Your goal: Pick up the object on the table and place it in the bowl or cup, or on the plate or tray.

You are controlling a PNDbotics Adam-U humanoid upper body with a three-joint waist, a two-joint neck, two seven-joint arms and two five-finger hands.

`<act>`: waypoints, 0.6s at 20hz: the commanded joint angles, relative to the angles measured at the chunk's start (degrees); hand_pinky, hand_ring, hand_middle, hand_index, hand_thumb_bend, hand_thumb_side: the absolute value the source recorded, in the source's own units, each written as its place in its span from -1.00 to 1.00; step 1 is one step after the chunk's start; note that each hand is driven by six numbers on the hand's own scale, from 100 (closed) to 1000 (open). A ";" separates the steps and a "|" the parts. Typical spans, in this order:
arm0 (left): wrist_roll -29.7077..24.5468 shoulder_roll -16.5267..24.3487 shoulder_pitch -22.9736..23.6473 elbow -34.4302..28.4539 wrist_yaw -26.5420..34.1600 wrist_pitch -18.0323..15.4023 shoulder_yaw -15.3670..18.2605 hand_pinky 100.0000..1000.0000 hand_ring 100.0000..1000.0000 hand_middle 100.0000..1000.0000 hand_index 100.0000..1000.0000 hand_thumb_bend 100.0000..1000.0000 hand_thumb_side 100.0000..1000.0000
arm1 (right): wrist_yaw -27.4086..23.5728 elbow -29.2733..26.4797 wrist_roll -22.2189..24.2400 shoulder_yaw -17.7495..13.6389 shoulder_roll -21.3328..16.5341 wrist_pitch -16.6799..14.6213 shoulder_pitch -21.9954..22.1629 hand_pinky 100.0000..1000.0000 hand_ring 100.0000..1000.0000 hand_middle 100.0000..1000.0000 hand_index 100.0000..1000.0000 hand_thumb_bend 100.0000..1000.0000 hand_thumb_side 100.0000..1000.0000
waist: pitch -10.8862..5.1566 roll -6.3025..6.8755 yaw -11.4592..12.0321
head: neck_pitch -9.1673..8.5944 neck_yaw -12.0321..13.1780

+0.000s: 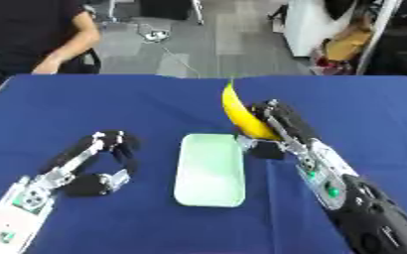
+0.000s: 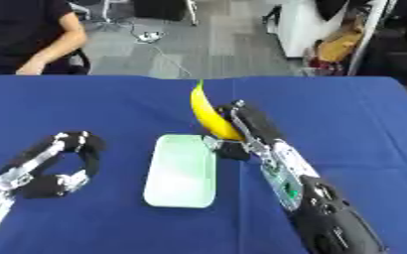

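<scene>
On the blue cloth-covered table [image 1: 85, 104], just right of centre, the right hand [image 1: 272, 130] holds a yellow banana [image 1: 241, 114] upright, its fingers and thumb curled round the lower half of the fruit while the pointed upper tip rises free above the knuckles. The banana is a smooth, gently curved crescent, bright yellow along its length with a slightly greener tip, and it leans a little to the left as it stands in the grip. The hand itself is black with silver joints, and the forearm behind it runs down to the lower right corner, showing pale metal plates and a small green spot. Just beside the held fruit, to its left and lower, lies a pale mint-green tray [image 1: 209, 171], a shallow rounded rectangle with a raised rim and a smooth, matte inner surface; nothing lies in it. The banana's lower end sits near the tray's upper right corner, and whether it touches the rim cannot be told. Well apart on the left side, the left hand [image 1: 111, 158] is raised above the cloth with its dark fingers curled inward toward the thumb, forming a loop that encloses nothing. The cloth is an even deep blue, creased in places across the surface.
</scene>
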 commanded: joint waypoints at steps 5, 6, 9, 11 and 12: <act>-0.02 0.61 -1.06 -0.79 0.45 -0.30 -0.01 -0.02 0.19 0.35 0.46 -1.00 0.25 | 0.84 0.02 -0.44 -0.58 -0.04 -0.49 -1.61 -1.00 -0.87 -0.59 -0.19 -1.00 -0.08 | -0.81 0.39 0.38 | -1.06 -0.58; -0.04 0.60 -1.07 -0.79 0.46 -0.31 -0.02 -0.02 0.19 0.35 0.46 -1.00 0.25 | 0.88 0.06 -0.48 -0.60 -0.02 -0.50 -1.62 -1.00 -0.87 -0.59 -0.19 -1.00 -0.08 | -0.81 0.39 0.39 | -1.06 -0.57; -0.06 0.62 -1.09 -0.81 0.48 -0.32 -0.01 -0.02 0.19 0.35 0.46 -1.00 0.25 | 0.92 0.14 -0.52 -0.64 0.04 -0.55 -1.69 -1.00 -0.87 -0.59 -0.19 -1.00 -0.08 | -0.79 0.36 0.47 | -1.09 -0.55; -0.09 0.61 -1.18 -0.85 0.51 -0.34 -0.03 -0.02 0.19 0.35 0.47 -1.00 0.25 | 1.09 0.36 -0.53 -0.68 0.13 -0.53 -1.70 -1.00 -0.87 -0.59 -0.19 -1.00 -0.09 | -0.75 0.34 0.59 | -1.15 -0.56; -0.11 0.58 -1.27 -0.90 0.55 -0.37 -0.06 -0.02 0.19 0.35 0.47 -1.00 0.25 | 1.29 0.63 -0.56 -0.76 0.20 -0.48 -1.66 -1.00 -0.87 -0.59 -0.19 -1.00 -0.09 | -0.71 0.35 0.73 | -1.20 -0.59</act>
